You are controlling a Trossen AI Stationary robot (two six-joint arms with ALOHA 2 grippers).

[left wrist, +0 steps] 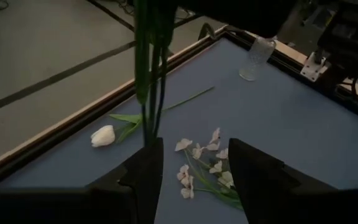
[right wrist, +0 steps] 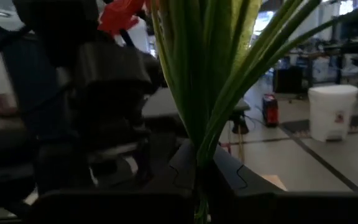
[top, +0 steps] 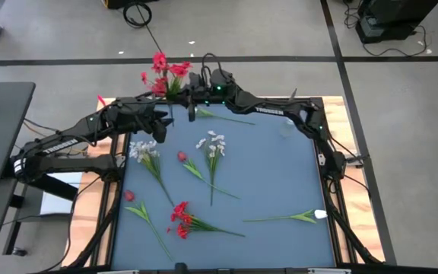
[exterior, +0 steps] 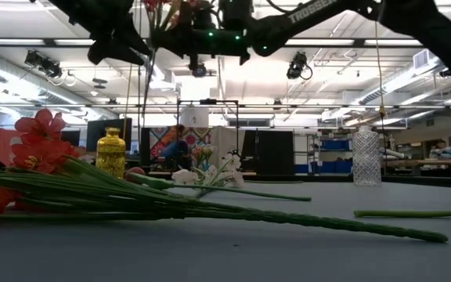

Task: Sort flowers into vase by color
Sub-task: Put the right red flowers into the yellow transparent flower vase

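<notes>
My right gripper [top: 192, 97] hovers over the table's far edge, shut on a bunch of red flowers [top: 166, 72] whose blooms stand beyond that edge. My left gripper [top: 164, 123] is open just beside it. The bunch's green stems [left wrist: 149, 68] hang down past one of its fingers [left wrist: 145, 168]. On the blue table lie two white sprays [top: 144, 151] [top: 215, 144], a red bud [top: 181, 157], a pink bud [top: 129, 195], a red bunch [top: 179, 217] and two white tulips [top: 319, 215]. A gold vase [exterior: 110, 153] and a clear glass vase [exterior: 365, 157] stand at the far side. My right gripper pinches the red bunch's green stems [right wrist: 199, 158] between its two fingers, which lie across them. The bunch is lifted clear and stands roughly upright, blooms on top [right wrist: 120, 14], the stems fanning out above the hold. My left gripper: whether its finger touches the hanging stems cannot be told.
A white tulip lies by the far edge. The glass vase [left wrist: 257, 56] stands near the far right corner. A raised wooden rim [top: 341, 137] frames the table. Bare blue surface [top: 280, 171] shows in the right half.
</notes>
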